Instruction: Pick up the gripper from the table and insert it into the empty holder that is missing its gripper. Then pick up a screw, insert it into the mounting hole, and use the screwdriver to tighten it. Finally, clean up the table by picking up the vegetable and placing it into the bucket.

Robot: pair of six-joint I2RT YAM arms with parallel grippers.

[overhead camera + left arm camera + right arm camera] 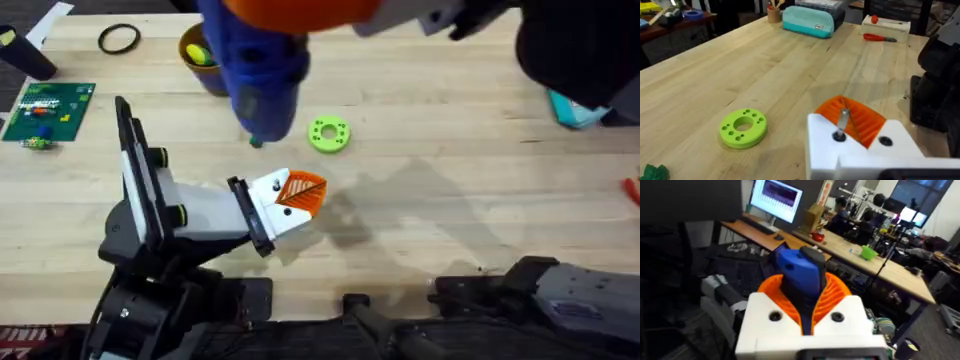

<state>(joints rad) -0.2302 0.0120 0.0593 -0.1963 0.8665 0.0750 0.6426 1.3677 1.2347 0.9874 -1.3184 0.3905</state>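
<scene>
The right gripper (805,294) is clenched on the screwdriver (800,272), whose blue body sits between the orange ribbed fingers (837,297). In the overhead view this gripper (300,10) is at the top centre, and the screwdriver (262,70) hangs below it with its blue end above the surface (450,200).

The left gripper (305,190) is left of centre in the overhead view, its orange fingers (867,122) closed together with nothing between them. A silver screw (842,122) stands in one hole of its white holder (900,145) block.

A green ring (329,134) lies just right of the screwdriver's blue end. The bucket (192,50) stands upper left of centre, partly hidden by the screwdriver, with something yellow-green inside.
</scene>
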